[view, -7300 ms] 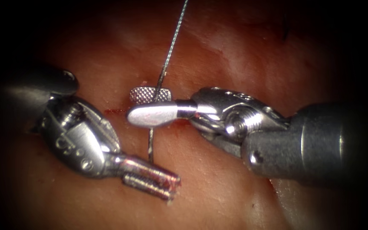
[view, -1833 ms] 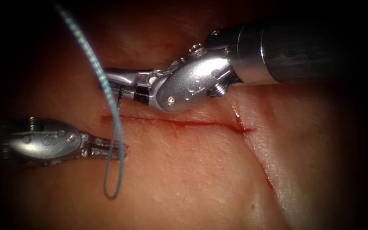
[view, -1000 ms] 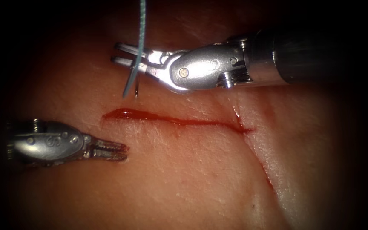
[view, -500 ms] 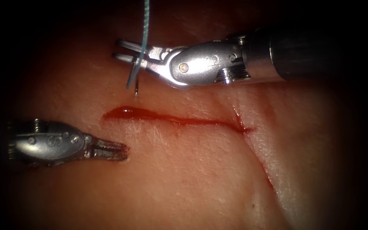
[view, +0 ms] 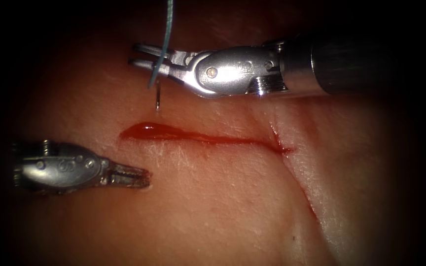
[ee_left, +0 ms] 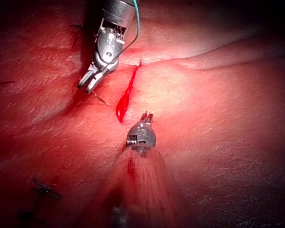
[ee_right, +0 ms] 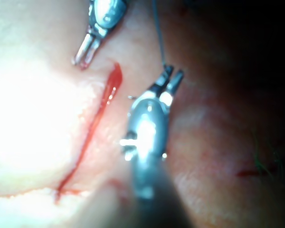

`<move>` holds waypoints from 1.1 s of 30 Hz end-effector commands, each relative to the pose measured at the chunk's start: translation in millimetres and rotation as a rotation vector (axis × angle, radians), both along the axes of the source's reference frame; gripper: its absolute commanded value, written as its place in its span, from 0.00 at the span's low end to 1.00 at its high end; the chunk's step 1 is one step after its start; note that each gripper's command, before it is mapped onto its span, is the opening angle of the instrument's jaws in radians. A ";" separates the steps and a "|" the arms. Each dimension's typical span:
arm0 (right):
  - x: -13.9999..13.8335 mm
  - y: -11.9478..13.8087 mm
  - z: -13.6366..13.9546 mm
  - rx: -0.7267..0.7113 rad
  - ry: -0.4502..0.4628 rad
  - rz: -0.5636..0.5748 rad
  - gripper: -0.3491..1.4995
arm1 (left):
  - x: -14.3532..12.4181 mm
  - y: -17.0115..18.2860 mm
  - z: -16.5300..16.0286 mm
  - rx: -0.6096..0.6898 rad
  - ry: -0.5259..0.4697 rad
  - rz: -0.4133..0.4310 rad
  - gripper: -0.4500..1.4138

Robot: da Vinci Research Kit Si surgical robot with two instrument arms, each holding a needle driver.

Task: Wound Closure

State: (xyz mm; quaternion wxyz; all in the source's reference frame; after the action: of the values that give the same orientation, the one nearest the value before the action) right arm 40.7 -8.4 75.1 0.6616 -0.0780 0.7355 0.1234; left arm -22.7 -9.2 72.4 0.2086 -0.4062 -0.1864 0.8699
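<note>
My right tool (view: 135, 55) reaches in from the right, above the cut (view: 213, 140) in the tissue (view: 213, 207). Its jaws are shut on the curved needle (view: 158, 96) near the needle's thread end. The needle hangs down with its tip at the tissue surface just above the cut's left end; I cannot tell if it touches. Blue thread (view: 167, 19) rises from the jaws. My left tool (view: 144, 176) lies below the cut's left end, shut and holding nothing. The left wrist view has the left tool (ee_left: 147, 115), the right tool (ee_left: 84, 86) and the needle (ee_left: 100, 99).
Red fluid (view: 149, 132) pools at the cut's left end. A second, paler cut line (view: 299, 184) runs down from the right end. Dark old stitches (ee_left: 45, 189) sit in the tissue behind the left tool's shaft.
Over the last second the thread's loose end has drawn upward, and more of the needle shows below the right jaws. The left tool's jaws have stayed shut. The needle's tip has stayed put.
</note>
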 end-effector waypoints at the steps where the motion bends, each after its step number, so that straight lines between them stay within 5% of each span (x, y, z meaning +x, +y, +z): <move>1: 0.7 0.2 0.4 0.004 0.003 0.000 0.00 | -0.5 -0.3 0.7 0.000 -0.001 0.001 0.12; 12: 0.9 0.9 0.8 0.028 0.001 0.007 0.00 | -0.7 -0.6 1.1 0.001 -0.001 0.006 0.12; 33: 1.9 2.0 2.8 0.345 0.020 -0.015 0.00 | -0.8 -0.6 0.9 0.005 0.000 0.009 0.12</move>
State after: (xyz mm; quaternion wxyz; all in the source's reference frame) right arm 41.8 -6.2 77.6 0.6582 0.0465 0.7094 0.2477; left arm -23.1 -9.5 72.8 0.2054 -0.4043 -0.1897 0.8708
